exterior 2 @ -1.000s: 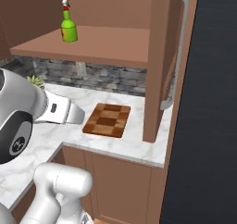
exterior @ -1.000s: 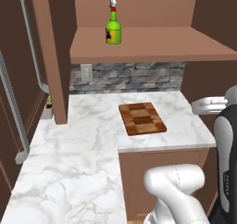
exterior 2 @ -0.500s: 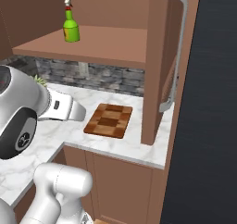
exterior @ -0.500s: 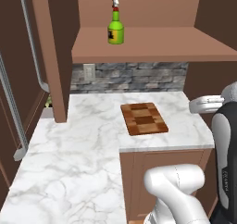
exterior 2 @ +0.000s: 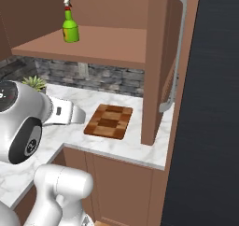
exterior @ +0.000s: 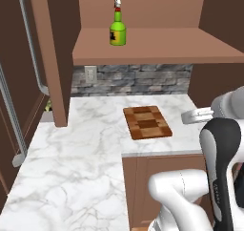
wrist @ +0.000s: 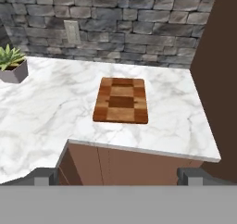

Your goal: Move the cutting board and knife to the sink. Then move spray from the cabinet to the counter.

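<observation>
Cutting board (wrist: 121, 100) is lying flat on the white marble counter (wrist: 51, 107), pretty much dead centre in the hand view, with its long side running 12 to 6 and its near short edge a bit back from the counter lip. The gripper (wrist: 119, 174) hangs out in front of the counter, back from the board and off its 6 o'clock end, fingers spread as wide as they go and gripping nothing. I'd guess the step in hand is the reach for the board, and since it's a thin slab sitting flush on the marble, the clean way is probably to come in over one of the long edges and pinch across the thickness, or nudge it toward the lip so an edge overhangs. Room-wise: at 3 o'clock of the board there's a strip of bare marble, then the brown wall panel (wrist: 217, 70), so that's the tight side. At 9 o'clock there's loads of open counter, with just the small potted plant (wrist: 11, 63) way off near the stone backsplash (wrist: 139, 19). Overhead is the cabinet (exterior: 147, 46) shelf holding the green spray (exterior: 117, 28), so don't lift too high. Can't spot the knife.
</observation>
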### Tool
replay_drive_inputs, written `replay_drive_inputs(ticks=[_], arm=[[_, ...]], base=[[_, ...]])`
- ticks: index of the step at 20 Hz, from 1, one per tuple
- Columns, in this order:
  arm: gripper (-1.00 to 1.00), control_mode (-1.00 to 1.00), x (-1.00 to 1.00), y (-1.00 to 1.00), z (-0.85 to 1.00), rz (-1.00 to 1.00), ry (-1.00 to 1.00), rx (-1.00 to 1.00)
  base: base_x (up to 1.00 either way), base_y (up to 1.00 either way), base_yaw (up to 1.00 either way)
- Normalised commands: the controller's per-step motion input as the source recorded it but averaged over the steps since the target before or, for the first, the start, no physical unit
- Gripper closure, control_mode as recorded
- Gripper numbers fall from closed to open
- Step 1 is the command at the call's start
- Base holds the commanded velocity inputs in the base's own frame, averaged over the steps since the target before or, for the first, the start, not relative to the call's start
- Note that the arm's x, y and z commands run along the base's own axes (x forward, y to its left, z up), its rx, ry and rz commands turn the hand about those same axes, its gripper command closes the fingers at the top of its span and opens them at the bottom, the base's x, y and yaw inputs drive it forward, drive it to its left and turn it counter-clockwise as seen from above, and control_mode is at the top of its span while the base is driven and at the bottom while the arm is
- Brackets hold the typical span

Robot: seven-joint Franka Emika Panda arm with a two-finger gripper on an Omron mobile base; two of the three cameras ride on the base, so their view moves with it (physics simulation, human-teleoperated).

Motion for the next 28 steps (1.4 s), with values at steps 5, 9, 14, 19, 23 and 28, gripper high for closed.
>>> replay_drive_inputs(ticks=[5,9,14,19,23,28], arm=[[-1.0,-1.0,0.51,0.16,-0.62,0.0,-0.03,-0.02],[-1.0,-1.0,0.5,0.28,-0.43,0.0,-0.02,0.0],[-1.0,-1.0,0.58,0.1,-0.25,0.0,0.0,0.0],[-1.0,-1.0,0.52,0.02,-0.18,0.0,0.0,0.0],[-1.0,-1.0,0.62,0.0,-0.16,0.0,0.0,0.0],[-1.0,-1.0,0.57,0.0,-0.16,0.0,0.0,0.0]], base=[[0.0,0.0,0.0],[0.0,0.0,0.0],[0.0,0.0,0.0],[0.0,0.0,0.0],[0.0,0.0,0.0],[0.0,0.0,0.0]])
